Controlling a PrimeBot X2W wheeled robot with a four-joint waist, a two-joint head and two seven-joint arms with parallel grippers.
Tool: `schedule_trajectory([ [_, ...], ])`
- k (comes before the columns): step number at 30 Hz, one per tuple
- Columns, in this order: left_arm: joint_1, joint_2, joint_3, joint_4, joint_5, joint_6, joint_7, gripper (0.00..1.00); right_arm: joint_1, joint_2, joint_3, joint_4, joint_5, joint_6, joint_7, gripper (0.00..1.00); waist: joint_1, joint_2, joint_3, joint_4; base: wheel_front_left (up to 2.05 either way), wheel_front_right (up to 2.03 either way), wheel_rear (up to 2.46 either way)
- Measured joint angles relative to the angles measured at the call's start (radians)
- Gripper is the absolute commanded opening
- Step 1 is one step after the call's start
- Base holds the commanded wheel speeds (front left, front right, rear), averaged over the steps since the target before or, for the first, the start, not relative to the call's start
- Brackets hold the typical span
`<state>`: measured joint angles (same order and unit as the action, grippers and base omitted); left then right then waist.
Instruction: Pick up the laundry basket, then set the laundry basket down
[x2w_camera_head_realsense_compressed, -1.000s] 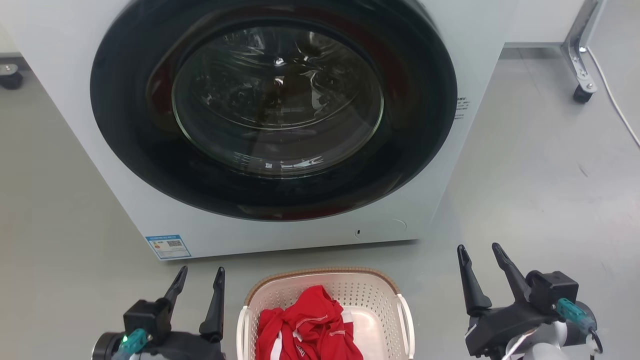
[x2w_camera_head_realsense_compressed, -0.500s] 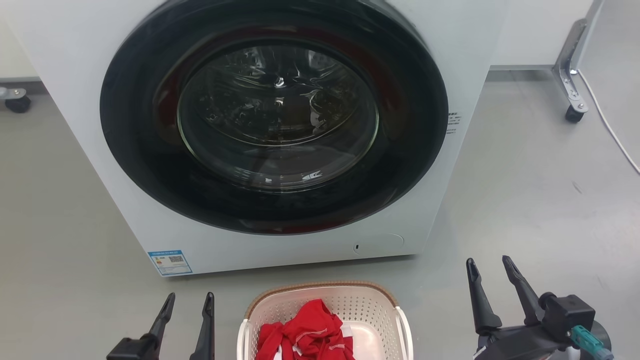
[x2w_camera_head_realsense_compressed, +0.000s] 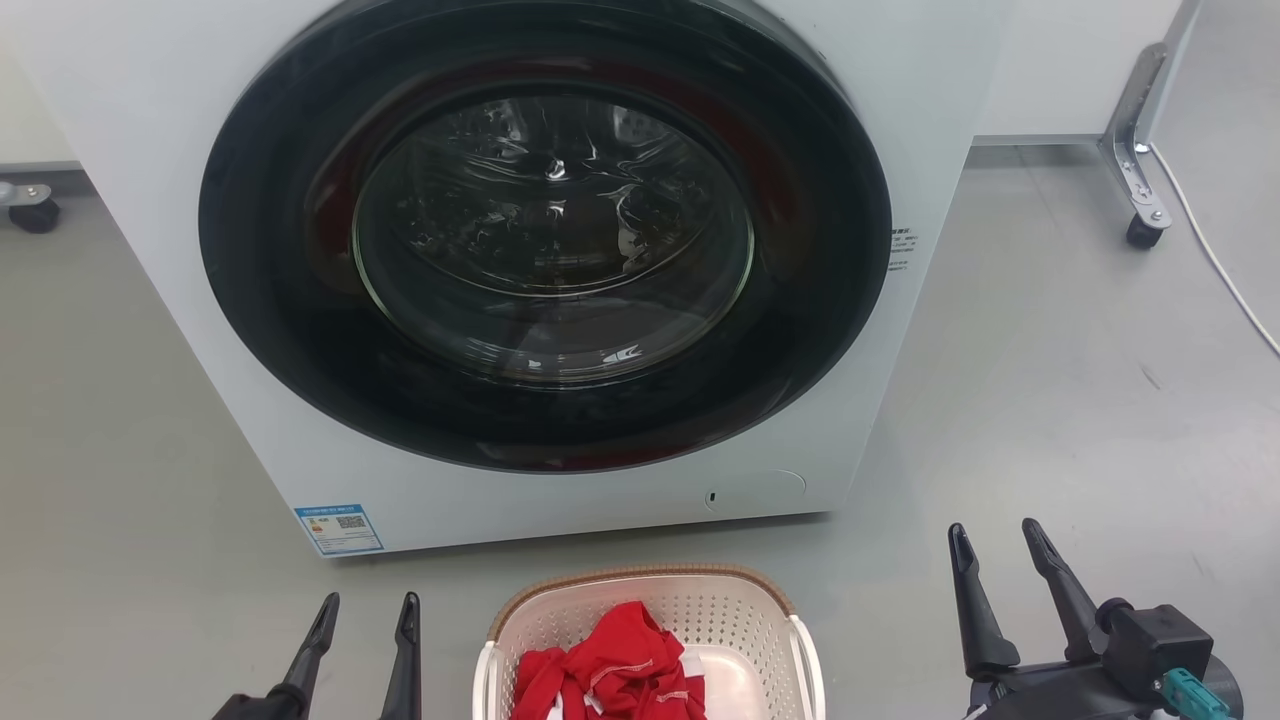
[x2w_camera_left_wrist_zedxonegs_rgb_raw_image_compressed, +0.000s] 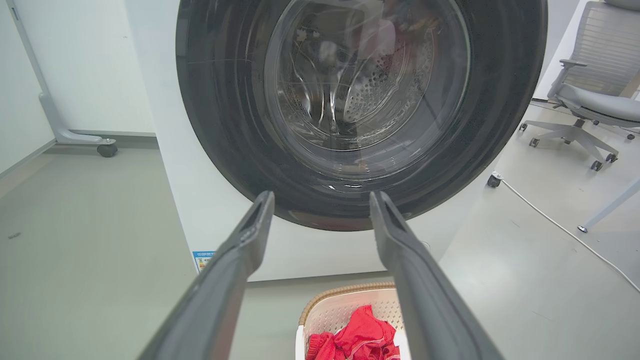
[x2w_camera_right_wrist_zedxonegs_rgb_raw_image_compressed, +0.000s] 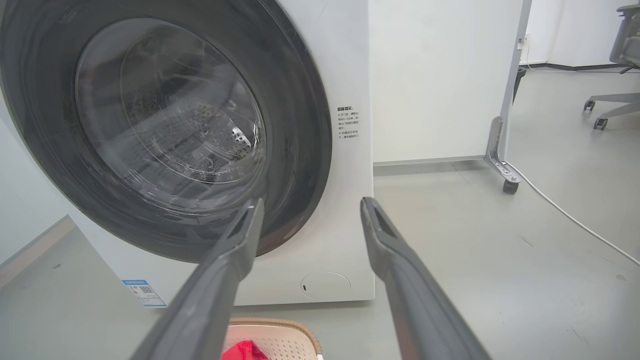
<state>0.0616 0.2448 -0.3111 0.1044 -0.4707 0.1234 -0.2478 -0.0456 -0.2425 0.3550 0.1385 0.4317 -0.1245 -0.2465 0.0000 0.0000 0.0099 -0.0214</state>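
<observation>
You are looking past the right gripper (x2w_camera_right_wrist_zedxonegs_rgb_raw_image_compressed: 311, 201), fingers spread, facing the washing machine (x2w_camera_right_wrist_zedxonegs_rgb_raw_image_compressed: 170, 125); the laundry basket (x2w_camera_right_wrist_zedxonegs_rgb_raw_image_compressed: 280, 336) is peeking in at bottom centre.

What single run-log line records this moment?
left gripper open, empty | right gripper open, empty | laundry basket on floor, ungrasped, red cloth inside

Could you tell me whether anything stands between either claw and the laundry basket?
Nothing visible does. The open left claw and open right claw flank the laundry basket, with just floor in between.

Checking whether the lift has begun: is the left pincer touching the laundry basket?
Apart. The head view shows a strip of grey floor between the open left pincer and the side handle of the laundry basket.
</observation>
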Motion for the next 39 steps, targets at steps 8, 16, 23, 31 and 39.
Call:
schedule_trajectory([
  [8, 0.008, -0.004, 0.007, -0.026, 0.032, 0.0, 0.027, 1.0, 0.013, 0.0, -0.011, -0.026, -0.012, 0.0, 0.027, 1.0, 0.0, 0.0, 0.003, 0.005, 0.0, 0.0, 0.0],
  [16, 0.014, -0.013, 0.021, -0.049, 0.045, 0.001, 0.049, 1.0, 0.017, 0.003, -0.026, -0.047, -0.033, 0.0, 0.053, 1.0, -0.0001, 0.0001, 0.005, 0.012, 0.0, 0.0, 0.0],
  [23, 0.038, -0.032, 0.023, -0.015, 0.048, -0.001, 0.058, 0.0, 0.047, 0.022, -0.023, -0.015, -0.036, 0.002, 0.062, 0.0, 0.0, 0.0001, 0.008, 0.013, 0.0, 0.0, 0.0],
  [31, 0.04, -0.045, 0.053, -0.003, -0.027, -0.019, 0.081, 0.0, 0.05, 0.034, -0.06, -0.004, 0.037, 0.018, 0.083, 0.0, 0.0, 0.0001, 0.007, 0.014, 0.0, 0.0, 0.0],
  [39, 0.028, -0.058, 0.085, 0.012, -0.128, -0.037, 0.108, 0.0, 0.046, 0.049, -0.1, 0.007, 0.15, 0.038, 0.114, 0.0, 0.0, 0.0001, 0.006, 0.015, 0.0, 0.0, 0.0],
])
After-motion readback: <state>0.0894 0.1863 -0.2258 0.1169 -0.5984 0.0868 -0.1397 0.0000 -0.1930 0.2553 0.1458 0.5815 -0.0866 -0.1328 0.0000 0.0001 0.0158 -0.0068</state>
